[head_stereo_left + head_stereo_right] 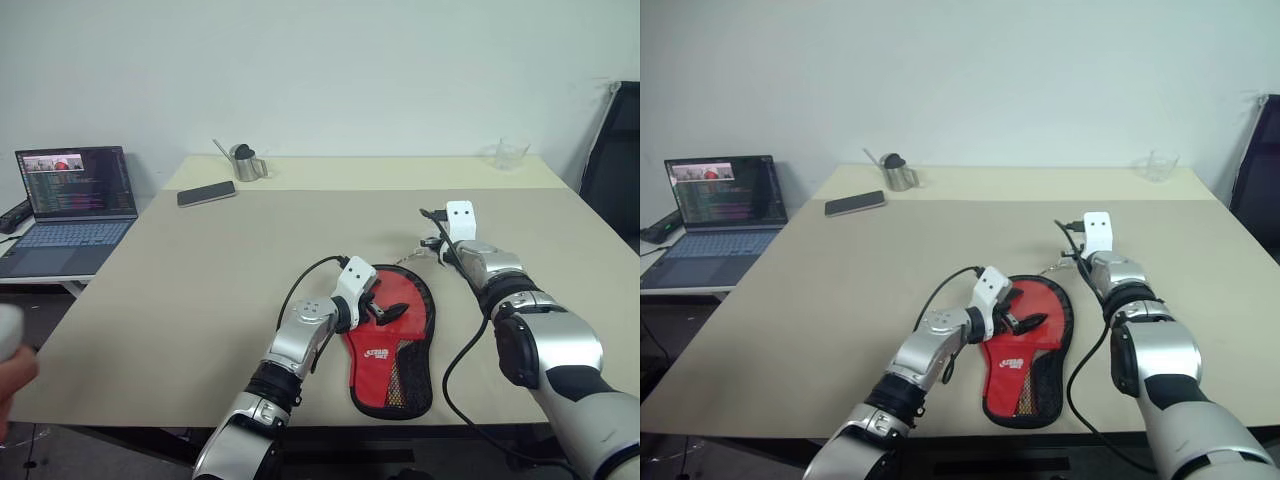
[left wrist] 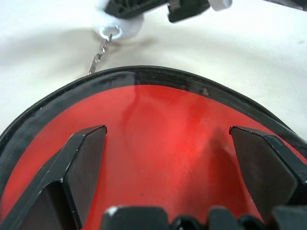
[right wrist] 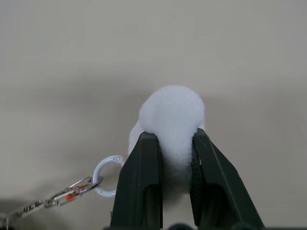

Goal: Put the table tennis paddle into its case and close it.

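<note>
an office or lab: bare white wall, beige table (image 1: 200, 300), open laptop (image 1: 70, 205) showing code.

A laptop (image 1: 70, 205) glows at far left; phone (image 1: 206, 193), metal cup (image 1: 246, 163) and clear glass (image 1: 510, 154) line the table's (image 1: 180, 290) far edge.

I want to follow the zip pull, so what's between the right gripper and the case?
A thin metal chain on a white ring runs from the white pompom in the right gripper to the case, in the right wrist view.

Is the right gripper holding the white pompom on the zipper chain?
Yes, in the right wrist view the right gripper is closed on the white pompom, with the chain hanging from its ring.
</note>
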`<state>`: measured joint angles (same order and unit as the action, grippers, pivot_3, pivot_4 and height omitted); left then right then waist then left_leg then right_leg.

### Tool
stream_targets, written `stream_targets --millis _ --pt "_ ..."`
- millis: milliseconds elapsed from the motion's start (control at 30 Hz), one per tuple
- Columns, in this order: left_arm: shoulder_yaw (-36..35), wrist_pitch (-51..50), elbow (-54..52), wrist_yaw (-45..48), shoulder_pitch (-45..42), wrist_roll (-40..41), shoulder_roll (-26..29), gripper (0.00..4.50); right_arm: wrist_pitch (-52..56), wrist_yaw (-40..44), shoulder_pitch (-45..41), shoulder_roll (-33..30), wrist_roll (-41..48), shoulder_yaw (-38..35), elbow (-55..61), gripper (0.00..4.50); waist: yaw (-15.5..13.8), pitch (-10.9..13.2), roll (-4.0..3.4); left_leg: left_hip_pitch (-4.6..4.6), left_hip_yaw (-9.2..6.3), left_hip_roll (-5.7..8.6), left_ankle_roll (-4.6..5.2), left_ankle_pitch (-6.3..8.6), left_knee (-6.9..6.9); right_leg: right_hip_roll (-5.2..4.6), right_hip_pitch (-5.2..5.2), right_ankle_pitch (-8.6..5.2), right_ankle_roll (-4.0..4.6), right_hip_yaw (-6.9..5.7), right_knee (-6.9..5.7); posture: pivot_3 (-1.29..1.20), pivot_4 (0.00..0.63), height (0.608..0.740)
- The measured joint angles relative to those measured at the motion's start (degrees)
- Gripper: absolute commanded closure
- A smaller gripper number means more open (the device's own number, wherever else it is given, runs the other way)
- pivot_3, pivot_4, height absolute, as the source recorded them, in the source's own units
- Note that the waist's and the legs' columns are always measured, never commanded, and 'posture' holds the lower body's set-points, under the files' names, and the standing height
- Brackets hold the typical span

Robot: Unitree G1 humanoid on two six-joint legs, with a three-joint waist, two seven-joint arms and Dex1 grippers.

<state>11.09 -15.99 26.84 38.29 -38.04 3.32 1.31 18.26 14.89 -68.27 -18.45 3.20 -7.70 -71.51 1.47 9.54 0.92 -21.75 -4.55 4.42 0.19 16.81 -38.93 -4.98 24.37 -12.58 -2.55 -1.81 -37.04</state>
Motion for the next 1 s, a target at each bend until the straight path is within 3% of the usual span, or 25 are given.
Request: stream_targets --millis 167,433,1000 --pt "0.3 0.2 0.8 0.1 -0.6 -0.1 0.0 0.00 8.6 11.1 8.5 -3.0 -1.2 5.9 17.4 4.17 -0.1 0.0 -0.06 -0.02 -0.04 0.00 0.01 0.01 -0.01 0.00 -0.03 0.00 0.00 -0.06 0.03 0.00 0.150 0.740" --pt "0.9 0.5 1.5 0.2 -1.1 -0.2 0.0 0.00 24.3 22.1 22.5 -10.6 0.8 10.2 45.7 4.17 -0.3 -0.1 -0.17 0.00 -0.05 0.01 0.02 0.01 -0.01 0.01 -0.04 -0.01 -0.01 -0.13 0.05 0.00 0.150 0.740" --pt "2.1 1.4 2.8 1.1 -1.7 -0.4 -0.4 0.00 21.3 36.2 31.7 -24.4 -0.2 18.6 60.6 4.17 -1.9 -0.1 -0.16 0.01 -0.08 0.02 0.01 0.01 -0.01 0.02 -0.12 -0.02 -0.03 -0.23 0.19 0.00 0.150 0.740"
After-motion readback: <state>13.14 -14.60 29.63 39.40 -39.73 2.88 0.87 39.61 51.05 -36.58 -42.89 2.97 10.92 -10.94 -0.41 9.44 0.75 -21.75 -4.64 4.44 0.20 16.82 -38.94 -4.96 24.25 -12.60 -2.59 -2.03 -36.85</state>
